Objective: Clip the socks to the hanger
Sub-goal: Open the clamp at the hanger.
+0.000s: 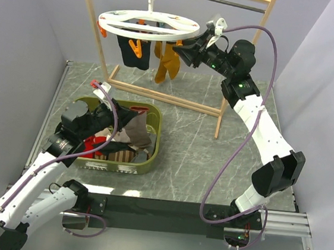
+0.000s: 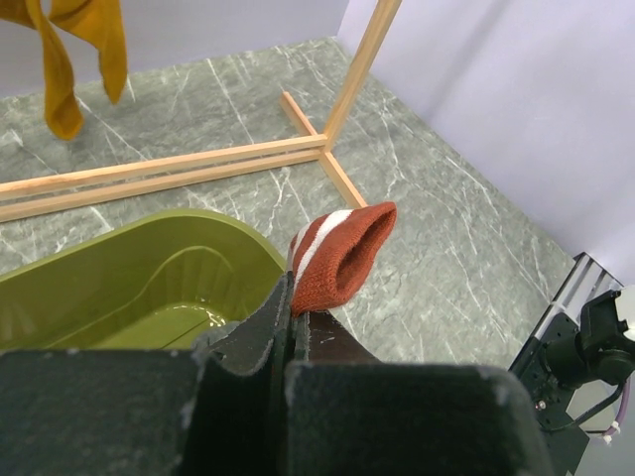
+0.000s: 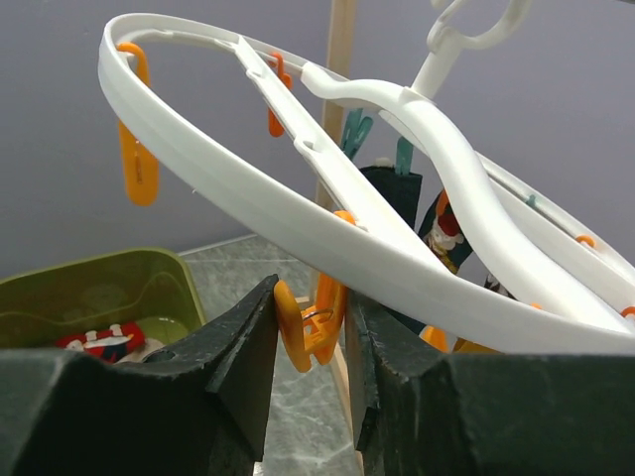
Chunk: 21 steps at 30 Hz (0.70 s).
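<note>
Now, with the left gripper [image 2: 295, 319] pinching the sock [image 2: 342, 253] by its striped cuff near the basket [image 2: 119, 248] and the right gripper [image 3: 310, 349] closed narrowly around an orange clip [image 3: 310, 322] on the hanger [image 3: 298, 213], the cuff should rise straight into that clip.

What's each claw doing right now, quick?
Left gripper: closed, holding the sock by its cuff.
Right gripper: closed on an orange clip of the hanger.

Glossy smooth plastic hanger [image 3: 248, 203], ribbed knit sock [image 2: 342, 260], matt wooden rack [image 2: 149, 174].
</note>
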Available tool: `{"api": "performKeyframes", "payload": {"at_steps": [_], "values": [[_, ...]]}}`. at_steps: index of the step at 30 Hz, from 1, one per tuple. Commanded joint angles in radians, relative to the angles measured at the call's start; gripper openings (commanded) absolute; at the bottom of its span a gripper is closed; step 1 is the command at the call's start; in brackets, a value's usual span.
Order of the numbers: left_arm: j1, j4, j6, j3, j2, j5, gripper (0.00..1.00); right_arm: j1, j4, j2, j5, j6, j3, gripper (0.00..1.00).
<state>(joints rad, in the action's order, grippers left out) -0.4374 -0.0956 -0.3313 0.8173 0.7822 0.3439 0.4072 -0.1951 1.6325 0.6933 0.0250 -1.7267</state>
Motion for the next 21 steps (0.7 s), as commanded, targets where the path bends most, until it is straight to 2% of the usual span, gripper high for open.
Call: {"api": "performKeyframes", "payload": {"at_steps": [1, 3, 4, 6, 15, 21], "values": [[0.003, 0.050, -0.008, -0.004, -0.017, 0.021, 0.01, -0.005, -0.006, -0.043, 0.017, -0.002, -0.030, 0.24], [0.003, 0.051, -0.008, -0.006, -0.017, 0.021, 0.01, -0.007, -0.001, -0.042, 0.018, 0.003, -0.033, 0.19], [0.003, 0.050, -0.008, -0.001, -0.014, 0.020, 0.01, -0.005, -0.003, -0.042, 0.012, 0.012, -0.034, 0.10], [0.003, 0.048, -0.009, 0.009, -0.006, 0.015, 0.01, -0.005, 0.014, -0.039, -0.001, 0.039, -0.045, 0.00], [0.003, 0.069, -0.025, 0.075, 0.040, 0.066, 0.01, 0.005, 0.209, 0.009, -0.011, 0.286, -0.172, 0.00], [0.003, 0.126, -0.057, 0.164, 0.106, 0.109, 0.00, 0.015, 0.267, 0.000, -0.008, 0.325, -0.175, 0.00]]}}
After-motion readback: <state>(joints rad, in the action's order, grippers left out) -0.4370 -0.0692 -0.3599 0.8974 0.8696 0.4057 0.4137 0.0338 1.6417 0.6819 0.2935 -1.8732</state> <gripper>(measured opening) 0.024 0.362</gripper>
